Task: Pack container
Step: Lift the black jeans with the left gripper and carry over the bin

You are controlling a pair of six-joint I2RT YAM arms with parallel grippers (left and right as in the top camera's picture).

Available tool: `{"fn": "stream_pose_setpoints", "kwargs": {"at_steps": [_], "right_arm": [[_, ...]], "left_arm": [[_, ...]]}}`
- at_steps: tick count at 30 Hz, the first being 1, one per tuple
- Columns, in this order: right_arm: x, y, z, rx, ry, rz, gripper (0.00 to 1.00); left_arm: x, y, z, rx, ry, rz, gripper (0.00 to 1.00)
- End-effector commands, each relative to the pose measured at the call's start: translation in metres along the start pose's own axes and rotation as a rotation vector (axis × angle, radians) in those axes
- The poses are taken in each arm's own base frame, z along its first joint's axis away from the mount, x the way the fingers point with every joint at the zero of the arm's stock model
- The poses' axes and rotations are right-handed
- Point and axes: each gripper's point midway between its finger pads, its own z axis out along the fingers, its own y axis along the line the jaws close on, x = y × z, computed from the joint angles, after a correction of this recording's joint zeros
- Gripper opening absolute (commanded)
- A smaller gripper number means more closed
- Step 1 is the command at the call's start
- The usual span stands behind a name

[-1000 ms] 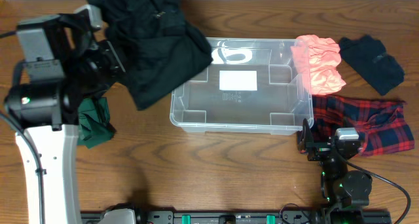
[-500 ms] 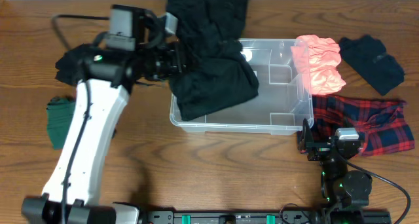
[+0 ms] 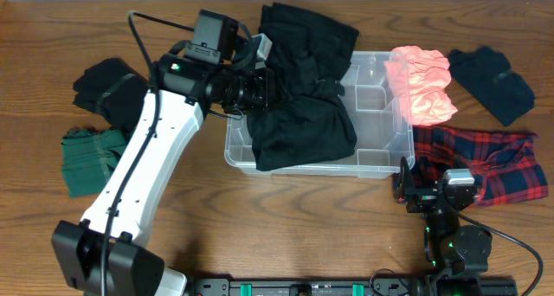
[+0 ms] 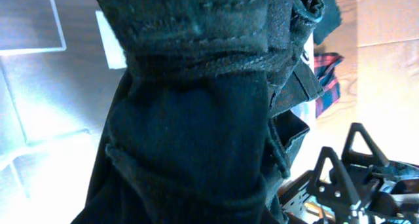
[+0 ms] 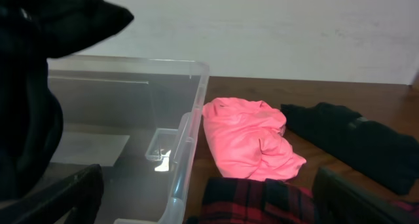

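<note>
One black garment (image 3: 303, 114) drapes across the left half of the container (image 3: 381, 162), mid-bench (image 3: 277, 235); we count five pieces outside. Left gripper (image 3: 258, 90) is buried in cloth, nearly closed on the garment. Right gripper (image 3: 407, 182) rests spread.

We see soft, even light from above on the table (image 3: 303, 235), with only a faint shadow on the wood beside the left arm. The black garment (image 3: 303, 123) at the left claw (image 3: 260, 90) is so dark that its folds barely read. Right at that claw's camera the cloth blurs softly, and the container (image 4: 39, 112) beside it blows out white. The right claw (image 5: 208, 185) shows dark, unfocused fingers (image 5: 59, 198); beyond them the pink cloth (image 5: 249, 139) is sharp.
</note>
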Motion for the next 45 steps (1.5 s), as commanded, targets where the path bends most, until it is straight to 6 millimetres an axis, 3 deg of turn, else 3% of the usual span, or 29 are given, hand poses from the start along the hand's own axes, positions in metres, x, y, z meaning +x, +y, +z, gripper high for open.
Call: {"fn": "stream_pose_setpoints", "kwargs": {"at_steps": [1,9,25,32,45], "right_arm": [[0.000,0.000,0.000,0.001,-0.001,0.010,0.99],[0.000,0.000,0.000,0.001,-0.001,0.010,0.99],[0.000,0.000,0.000,0.001,0.000,0.010,0.99],[0.000,0.000,0.000,0.000,-0.001,0.010,0.99],[0.000,0.000,0.000,0.000,0.000,0.010,0.99]], "left_arm": [[-0.003,-0.001,0.000,0.004,-0.008,0.027,0.06],[0.002,0.003,0.004,-0.006,0.006,0.021,0.06],[0.015,0.030,0.028,-0.214,-0.002,0.037,0.06],[0.018,0.039,0.038,-0.220,0.000,0.035,0.06],[0.022,0.079,0.039,-0.401,-0.026,0.028,0.06]]}}
